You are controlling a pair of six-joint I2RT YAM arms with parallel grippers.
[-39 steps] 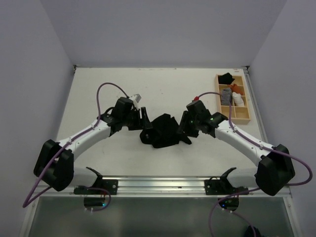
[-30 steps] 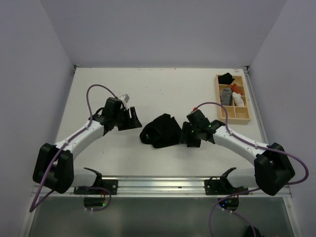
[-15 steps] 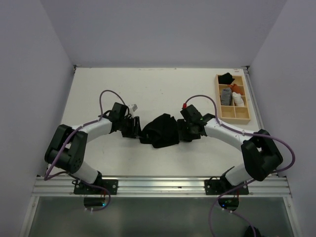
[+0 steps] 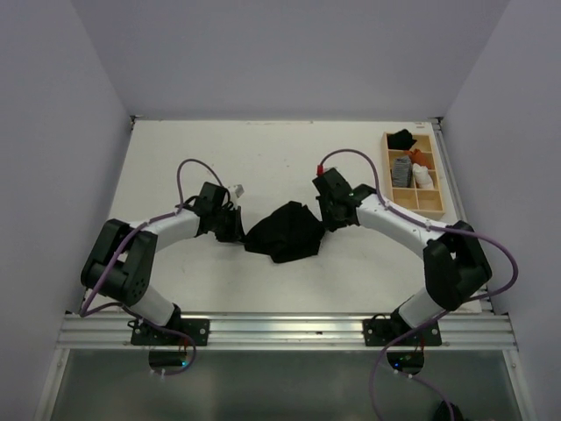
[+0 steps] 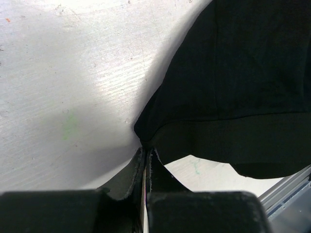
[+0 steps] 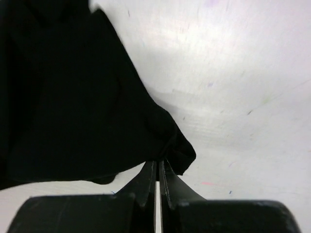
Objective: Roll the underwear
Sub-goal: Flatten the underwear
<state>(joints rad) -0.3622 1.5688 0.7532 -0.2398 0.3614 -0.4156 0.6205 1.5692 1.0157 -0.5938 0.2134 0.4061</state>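
Observation:
The black underwear (image 4: 285,232) lies crumpled in the middle of the white table, between the two arms. My left gripper (image 4: 238,233) is shut on its left corner; in the left wrist view the fingertips (image 5: 146,150) pinch the hem of the underwear (image 5: 233,87), whose fabric is lifted off the table just past them. My right gripper (image 4: 326,219) is shut on the right corner; in the right wrist view the closed tips (image 6: 158,164) pinch a fold of the underwear (image 6: 73,107).
A wooden compartment tray (image 4: 436,206) stands at the back right, holding a black item (image 4: 402,138), a grey striped roll (image 4: 401,168) and a white roll (image 4: 423,178). The table's front rail (image 4: 280,329) runs along the near edge.
Both grippers closed on the underwear's corners. The right arm swung toward the back, drawing its corner along; the garment now looks more gathered. The left arm moved down toward the table.

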